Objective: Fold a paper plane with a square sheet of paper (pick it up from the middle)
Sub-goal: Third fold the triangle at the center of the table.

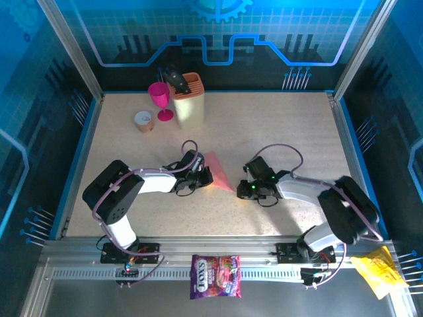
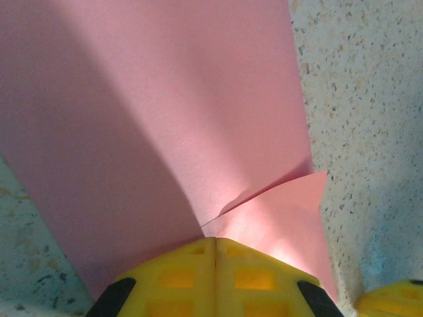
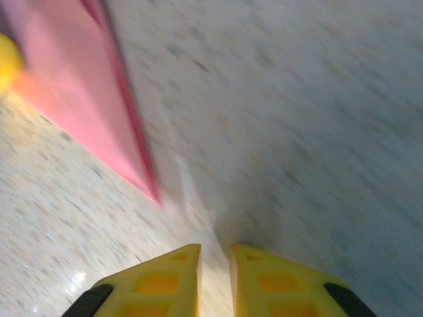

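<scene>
My left gripper [image 2: 215, 249] is clamped tight on the near edge of the folded pink paper [image 2: 165, 112], the two yellow fingers pressed flat together with the sheet pinched between them. A loose flap overlaps the main sheet just beyond my fingertips. From above, the paper lies near the middle of the speckled table [image 1: 297, 132] as a narrow triangle. Its wide end is at my left gripper and its point is aimed toward my right one. My right gripper [image 3: 215, 257] sits low over the table just short of that point, not touching it. Its fingers stand a narrow slit apart with bare tabletop showing between them, so it grips nothing. Far back on the left stand a beige knife block [image 1: 189, 100], a pink goblet [image 1: 160, 98] beside it and a small cup [image 1: 143, 121]. On the rail by my bases lie a purple candy bag [image 1: 215, 276] and a yellow wrapper [image 1: 378, 271].
</scene>
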You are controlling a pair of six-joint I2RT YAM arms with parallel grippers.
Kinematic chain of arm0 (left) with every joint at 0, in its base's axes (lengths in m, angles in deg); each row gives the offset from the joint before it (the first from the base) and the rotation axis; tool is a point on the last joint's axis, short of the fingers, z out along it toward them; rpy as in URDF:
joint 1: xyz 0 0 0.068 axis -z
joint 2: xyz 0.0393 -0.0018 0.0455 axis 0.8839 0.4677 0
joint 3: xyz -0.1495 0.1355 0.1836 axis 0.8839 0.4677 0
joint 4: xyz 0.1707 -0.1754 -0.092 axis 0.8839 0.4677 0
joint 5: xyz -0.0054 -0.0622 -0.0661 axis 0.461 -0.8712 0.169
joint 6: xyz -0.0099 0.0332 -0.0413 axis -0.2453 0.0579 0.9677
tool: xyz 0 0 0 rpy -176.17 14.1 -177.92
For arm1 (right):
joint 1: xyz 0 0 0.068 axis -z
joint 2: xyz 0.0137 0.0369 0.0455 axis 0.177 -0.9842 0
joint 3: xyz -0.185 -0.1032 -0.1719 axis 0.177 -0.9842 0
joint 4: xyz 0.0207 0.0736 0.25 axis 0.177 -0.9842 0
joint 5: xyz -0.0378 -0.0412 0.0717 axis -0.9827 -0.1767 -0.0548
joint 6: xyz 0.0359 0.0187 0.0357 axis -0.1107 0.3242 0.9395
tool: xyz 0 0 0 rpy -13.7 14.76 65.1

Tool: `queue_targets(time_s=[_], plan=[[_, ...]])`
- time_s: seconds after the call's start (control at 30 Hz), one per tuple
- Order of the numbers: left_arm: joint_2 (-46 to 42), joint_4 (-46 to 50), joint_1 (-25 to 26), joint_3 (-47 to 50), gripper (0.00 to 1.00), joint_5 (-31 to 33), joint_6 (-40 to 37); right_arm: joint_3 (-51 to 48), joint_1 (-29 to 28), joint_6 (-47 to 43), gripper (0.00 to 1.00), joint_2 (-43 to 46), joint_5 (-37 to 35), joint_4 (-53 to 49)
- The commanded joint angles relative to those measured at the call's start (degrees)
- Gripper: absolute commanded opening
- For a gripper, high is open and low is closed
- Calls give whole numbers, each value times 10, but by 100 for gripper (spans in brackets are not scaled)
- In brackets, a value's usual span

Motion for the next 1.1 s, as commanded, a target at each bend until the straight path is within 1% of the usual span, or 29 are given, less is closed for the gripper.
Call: queue_targets(time_s=[0.0, 0.07, 0.13, 0.17, 0.23, 0.33, 0.4, 0.47, 0.53, 0.6, 0.67, 0.73, 0.83, 0.97, 1.07], plan=[[13, 54, -5, 46, 0, 46, 38, -7, 7, 14, 18, 66, -35, -133], [3, 57, -2, 58, 0, 53, 68, -9, 6, 33, 11, 95, -24, -125], [-8, 60, 7, 74, 0, 63, 110, -18, 3, 61, 3, 118, -6, -89], [-13, 61, 14, 81, 0, 71, 130, -25, 0, 78, 0, 126, 4, -67], [-20, 72, 31, 89, 0, 89, 179, -38, -9, 113, 0, 136, 16, -5], [-23, 78, 60, 97, 0, 114, 237, -56, -27, 171, 0, 134, 1, 88], [-18, 84, 78, 93, 0, 131, 265, -68, -39, 207, 0, 125, -20, 157], [-12, 94, 90, 87, 0, 144, 280, -74, -54, 232, 0, 114, -62, 209], [-4, 94, 95, 85, 0, 149, 292, -56, -73, 237, 0, 92, -111, 210], [3, 89, 98, 88, 0, 151, 301, -35, -87, 231, 0, 62, -134, 218], [9, 83, 98, 91, 0, 150, 303, -20, -93, 239, 0, 28, -133, 238], [13, 77, 98, 94, 0, 149, 306, -16, -96, 258, 0, -9, -117, 279], [20, 72, 98, 97, 0, 147, 307, -35, -96, 291, 0, -67, -97, 391], [33, 63, 98, 102, 0, 141, 310, -59, -100, 337, 0, -174, -75, 574], [42, 57, 98, 107, 0, 140, 316, -77, -108, 386, 0, -255, -80, 689]])
